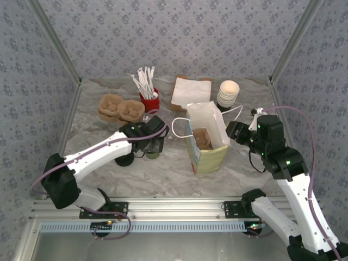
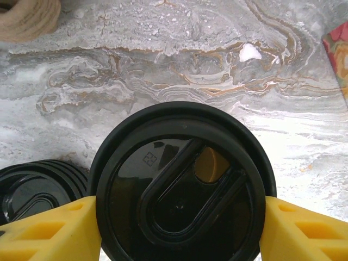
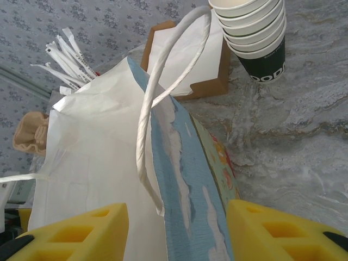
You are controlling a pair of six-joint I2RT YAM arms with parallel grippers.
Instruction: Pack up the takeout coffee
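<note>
The takeout coffee [image 2: 182, 190] stands upright on the tabletop [image 1: 163, 176], left of its middle, between the jaws of the left gripper [image 2: 179, 225]. A yellow finger [image 2: 54, 231] sits against each side of its black lid; whether they squeeze, I cannot tell. The left arm reaches low and slantwise from the near left corner. A stack of loose lids [image 2: 32, 190] lies just beside the cup, toward the left edge. Bare tabletop separates the cup from the paper bag [image 1: 212, 159] at the middle. The right gripper [image 3: 176, 228], jaws apart, straddles the bag's right wall and handle [image 3: 149, 109].
</note>
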